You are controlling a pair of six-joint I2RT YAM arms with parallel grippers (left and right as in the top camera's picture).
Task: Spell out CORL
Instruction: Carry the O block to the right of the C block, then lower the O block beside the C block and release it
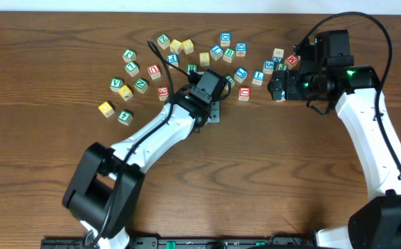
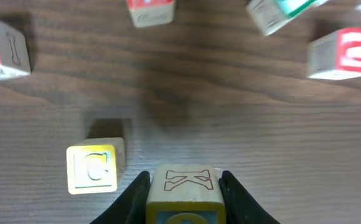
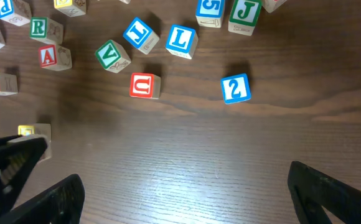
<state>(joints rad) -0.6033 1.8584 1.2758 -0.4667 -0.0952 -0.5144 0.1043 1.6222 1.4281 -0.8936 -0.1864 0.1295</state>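
Dark wood-grain surface carries a loose scatter of letter blocks, and no row of letters shows anywhere on it, so I judge the spelling to be at its first step.

The left fingers are closed on a plain wooden block, one on each side of it. The face turned away from the fingers bears an engraved K. Only a sliver of its other visible face shows, so I cannot tell which letter it offers. Just to the left of these fingers, apart from them, lies a yellow block whose letter reads as C or G.

The right fingers stand wide apart and hold nothing. Ahead of them and toward their left side sits a red block whose letter looks like a U or a C turned on its side. Farther ahead is the blue L block, and far to the left the green R block.

Next, I judge, the held block must go down on bare wood nearer the arms, letter up, with room to its right for three more. The empty right fingers should close over the L or the red block squarely across two flat sides.
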